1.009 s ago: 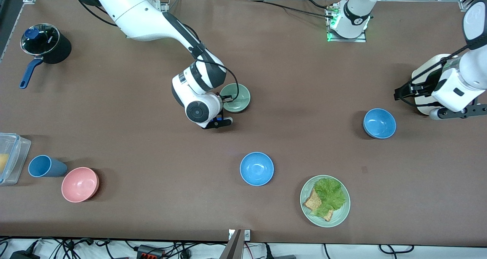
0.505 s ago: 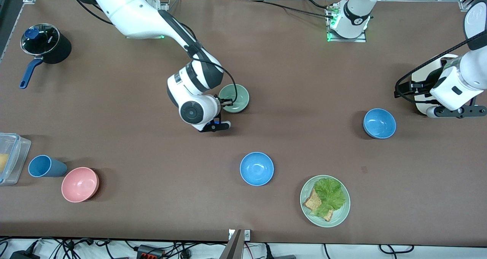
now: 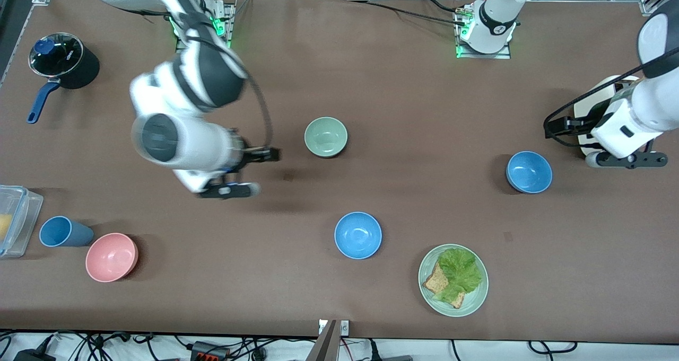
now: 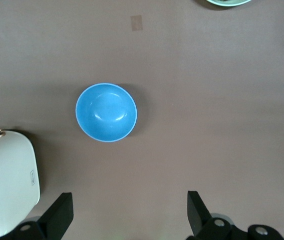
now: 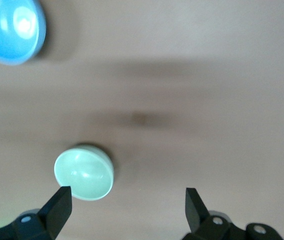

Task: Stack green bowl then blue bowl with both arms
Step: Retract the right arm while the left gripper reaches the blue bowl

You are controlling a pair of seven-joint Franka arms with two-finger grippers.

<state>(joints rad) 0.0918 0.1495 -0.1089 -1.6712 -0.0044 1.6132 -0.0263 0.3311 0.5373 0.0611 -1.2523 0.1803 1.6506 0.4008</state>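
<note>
The green bowl (image 3: 325, 137) is sitting upright on the brown worktop (image 3: 403, 106), in the middle stretch, with nothing touching it. The right pincer (image 3: 249, 170) is hanging in the air over bare worktop beside that bowl, toward the right arm's end, and its fingers are standing spread wide with nothing between them; in the right wrist view the two dark fingertips (image 5: 56, 207) are framing empty surface, with the green bowl (image 5: 84, 172) showing close by one of them.

Two blue bowls are resting on the worktop. One blue bowl (image 3: 529, 172) is lying toward the left arm's end, and the left pincer (image 3: 626, 159) is hovering over the worktop just beside it, above a white appliance (image 3: 599, 112). The left pincer is also standing spread and empty; its wrist view is showing the blue bowl (image 4: 106, 112) apart from the fingertips (image 4: 59, 217). The other blue bowl (image 3: 358, 235) is sitting nearer to the front camera than the green bowl.

A pale-green plate with lettuce and toast (image 3: 453, 280) is lying near that second bowl, nearer the camera still. At the right arm's end a pink bowl (image 3: 111, 257), a blue cup (image 3: 63, 231), a clear container (image 3: 13, 220) and a black saucepan (image 3: 62, 63) are standing.
</note>
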